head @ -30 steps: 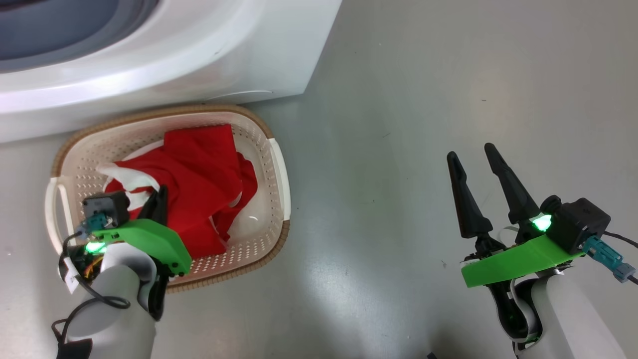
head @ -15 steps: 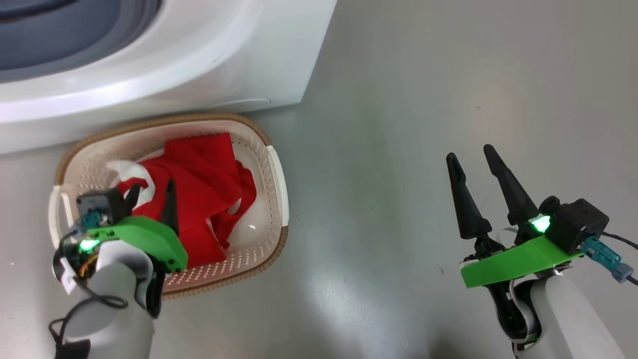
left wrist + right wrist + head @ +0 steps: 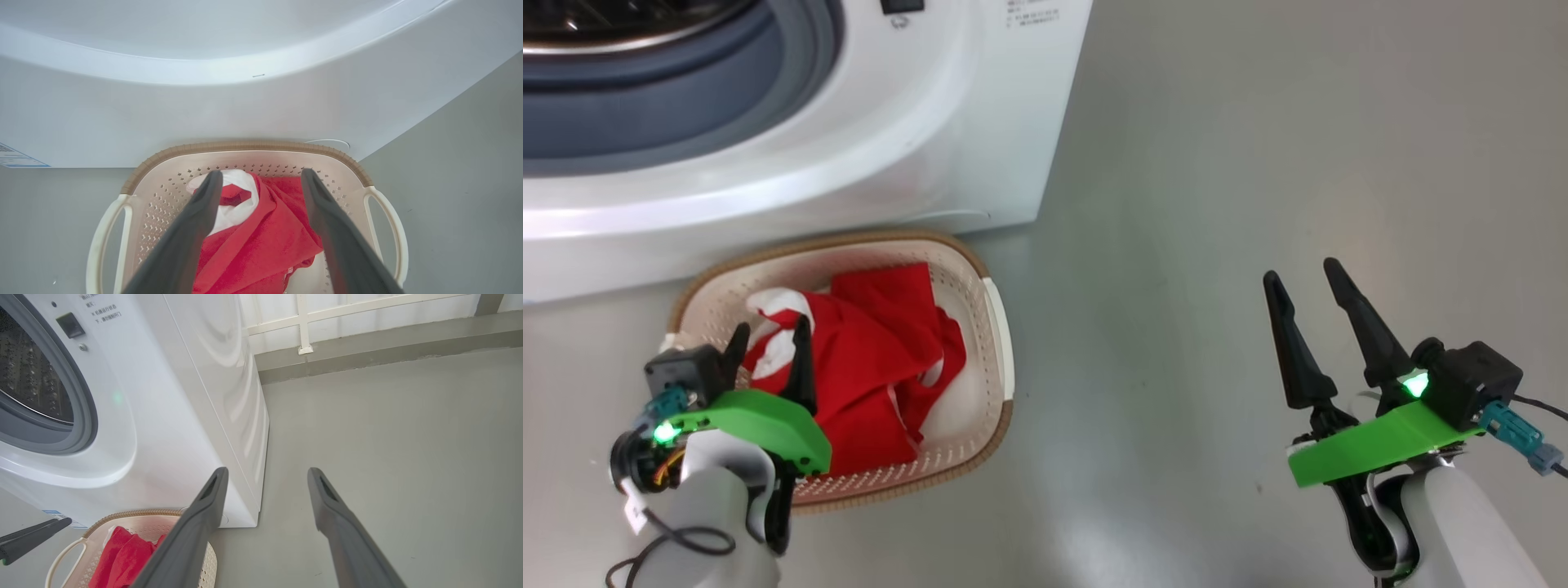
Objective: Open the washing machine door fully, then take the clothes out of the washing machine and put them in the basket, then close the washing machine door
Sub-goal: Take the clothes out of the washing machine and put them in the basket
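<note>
The red clothes (image 3: 882, 367) with white trim lie heaped in the cream basket (image 3: 1005, 359), which stands on the floor against the washing machine (image 3: 931, 122). My left gripper (image 3: 772, 328) hangs open just above the heap's left side, holding nothing. In the left wrist view its fingers (image 3: 261, 173) straddle the clothes (image 3: 261, 245) inside the basket (image 3: 245, 146). My right gripper (image 3: 1300, 271) is open and empty over bare floor to the right. The machine's mouth stands open, with its grey ring (image 3: 686, 122) and steel drum (image 3: 28, 375) showing. The washing machine door is out of view.
Grey floor (image 3: 1217, 163) stretches to the right of the machine and basket. In the right wrist view a low ledge and a white railing (image 3: 302, 322) run along the far wall. A small blue label (image 3: 16, 157) sits low on the machine's front.
My left gripper has gone from shut to open, letting go of the red clothes, and has risen slightly. The head camera has tilted up, showing more of the machine. The right arm has risen slightly too.
</note>
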You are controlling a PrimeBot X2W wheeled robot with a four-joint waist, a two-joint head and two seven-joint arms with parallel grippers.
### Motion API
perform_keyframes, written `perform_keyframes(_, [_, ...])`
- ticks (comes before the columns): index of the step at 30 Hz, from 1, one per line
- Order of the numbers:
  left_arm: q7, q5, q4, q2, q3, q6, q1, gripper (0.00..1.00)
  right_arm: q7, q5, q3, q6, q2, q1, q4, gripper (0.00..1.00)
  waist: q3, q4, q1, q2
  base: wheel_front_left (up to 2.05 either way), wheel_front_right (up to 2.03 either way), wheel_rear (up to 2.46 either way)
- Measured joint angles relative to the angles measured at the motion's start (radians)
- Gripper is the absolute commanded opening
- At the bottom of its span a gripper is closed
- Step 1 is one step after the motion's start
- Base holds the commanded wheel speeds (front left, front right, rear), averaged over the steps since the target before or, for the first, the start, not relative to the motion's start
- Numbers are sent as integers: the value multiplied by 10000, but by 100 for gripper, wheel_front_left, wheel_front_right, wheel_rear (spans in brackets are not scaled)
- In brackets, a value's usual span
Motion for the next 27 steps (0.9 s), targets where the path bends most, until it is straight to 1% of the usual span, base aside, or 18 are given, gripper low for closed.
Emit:
perform_keyframes(8, [0,600,-1582,-56,430,-105,931,100,0,0,-21,0,-224,488,117,100,-793,160,0,0,0,0,0])
perform_keyframes(13, [0,794,-2619,-140,663,-182,1512,100,0,-2,-50,0,-311,714,138,100,-1306,276,0,0,0,0,0])
perform_keyframes(14, [0,794,-2619,-140,663,-182,1512,100,0,-2,-50,0,-311,714,138,100,-1306,276,0,0,0,0,0])
perform_keyframes(18, [0,1032,-3386,-174,777,-192,1977,100,0,-2,-59,0,-353,942,157,100,-1695,380,0,0,0,0,0])
perform_keyframes(27, [0,1009,-5012,-199,669,-261,3144,100,0,-2,-213,0,-428,1606,186,100,-2507,643,0,0,0,0,0])
